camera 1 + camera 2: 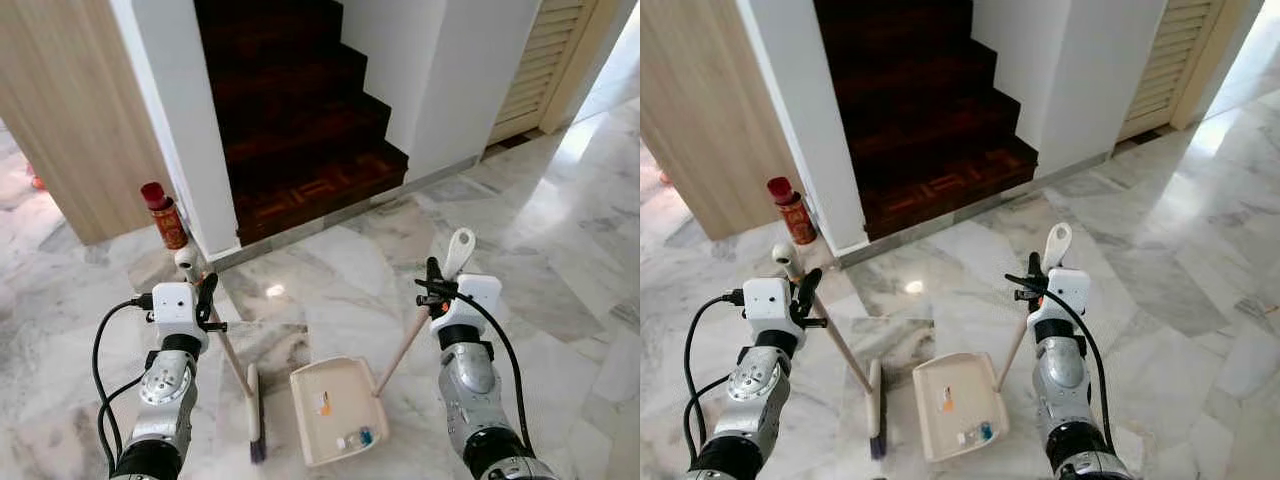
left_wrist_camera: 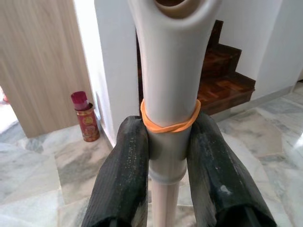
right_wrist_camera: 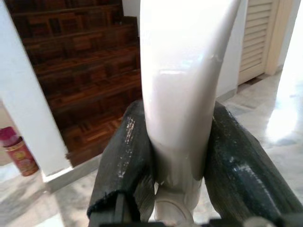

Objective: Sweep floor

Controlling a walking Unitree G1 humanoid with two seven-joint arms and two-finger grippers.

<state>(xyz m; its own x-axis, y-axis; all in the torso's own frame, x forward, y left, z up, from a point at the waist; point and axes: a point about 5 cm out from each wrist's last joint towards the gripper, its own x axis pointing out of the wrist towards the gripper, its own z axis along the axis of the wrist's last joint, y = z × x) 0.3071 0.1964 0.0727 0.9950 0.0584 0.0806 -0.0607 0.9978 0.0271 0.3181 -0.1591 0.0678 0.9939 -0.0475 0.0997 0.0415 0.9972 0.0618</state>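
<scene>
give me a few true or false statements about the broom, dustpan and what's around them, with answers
1. The left gripper is shut on the cream plastic broom handle. True.
2. The cream plastic dustpan lies empty on the floor. False: a few small bits of litter lie in it, one of them orange.
3. The right gripper holds the white dustpan handle. True.
4. The red-capped canister stands on the dark wooden stairs. False: it stands on the marble floor beside the white wall left of the stairs.
5. The broom head rests to the right of the dustpan. False: it is on the dustpan's left.
</scene>
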